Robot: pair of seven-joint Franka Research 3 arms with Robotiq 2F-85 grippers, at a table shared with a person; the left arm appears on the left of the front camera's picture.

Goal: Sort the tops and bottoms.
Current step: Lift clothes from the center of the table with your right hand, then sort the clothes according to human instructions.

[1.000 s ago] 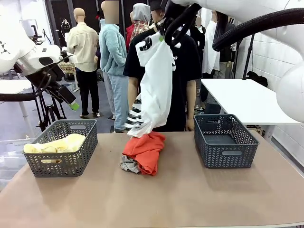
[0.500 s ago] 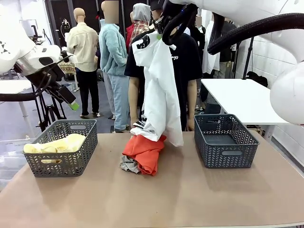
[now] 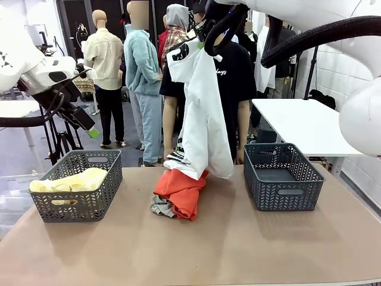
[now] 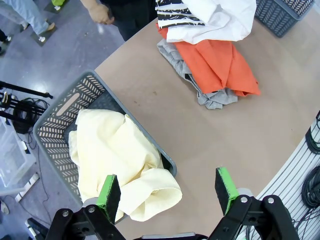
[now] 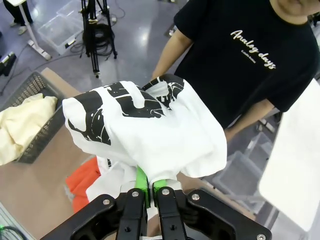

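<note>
My right gripper [image 3: 202, 43] is shut on a white garment with black print [image 3: 199, 113], holding it high above the table's middle; its hem hangs down to the orange-red garment [image 3: 180, 187]. The right wrist view has the same white garment [image 5: 145, 135] bunched over the pinched green pads [image 5: 142, 181]. A grey garment [image 3: 161, 206] pokes out under the orange-red one [image 4: 220, 62]. A pale yellow garment [image 3: 70, 180] lies in the left basket [image 3: 77, 205]. My left gripper [image 4: 167, 192] stands open above that basket's corner, up at the left [image 3: 89, 128].
An empty grey basket [image 3: 281, 193] stands at the table's right. A person in a black T-shirt [image 3: 233, 74] stands at the far edge behind the hanging garment. The near half of the brown tabletop [image 3: 196, 250] is bare.
The hanging white garment has swung from the left towards the right and settled over the orange-red one. The left arm has stayed still.
</note>
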